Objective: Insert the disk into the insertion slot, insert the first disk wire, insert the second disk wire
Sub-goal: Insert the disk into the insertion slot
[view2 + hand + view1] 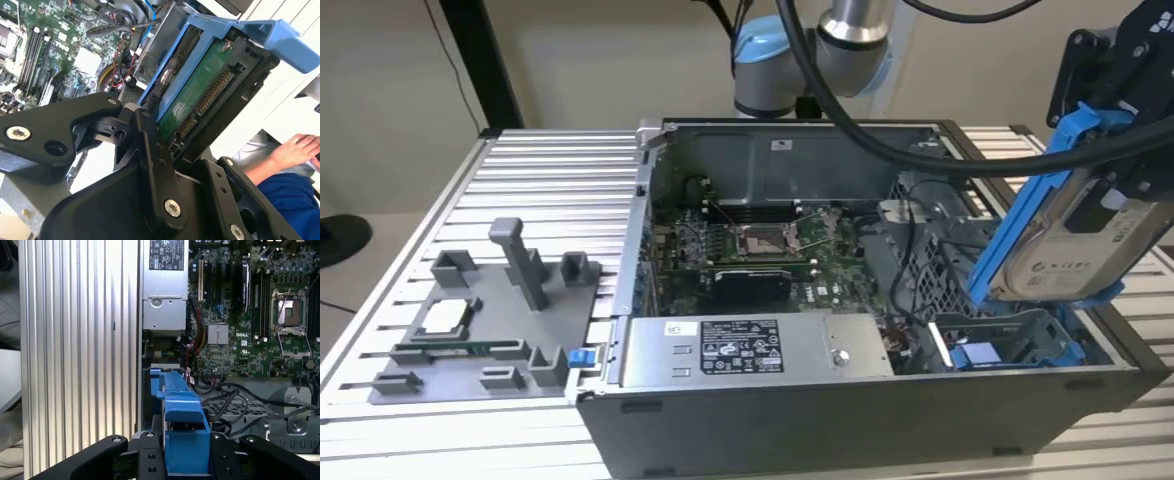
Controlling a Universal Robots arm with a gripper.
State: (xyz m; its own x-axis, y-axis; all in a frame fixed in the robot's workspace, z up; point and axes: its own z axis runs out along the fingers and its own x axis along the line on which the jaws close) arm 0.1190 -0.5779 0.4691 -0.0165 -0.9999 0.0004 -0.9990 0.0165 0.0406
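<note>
My gripper [1118, 120] is shut on the disk [1083, 235], a silver-grey drive with a white label in a bright blue carrier frame. The disk hangs about upright over the case's corner at the exterior view's right. Its lower end is just above the insertion slot [1014, 335], a bay of grey-blue rails. In the second wrist view the disk's green circuit-board side [200, 95] and connector face the camera, with the black fingers [150, 150] clamped on the frame. In the first wrist view the blue carrier [182, 430] sits between the fingers [150, 460]. No disk wire can be told apart.
The open computer case holds a grey power-supply box [747, 350], a motherboard with its CPU socket [761, 240] and loose black cables [921, 215]. A grey parts fixture [494, 320] stands on the slatted table [547, 170] at the exterior view's left. A person's hand [295, 150] is nearby.
</note>
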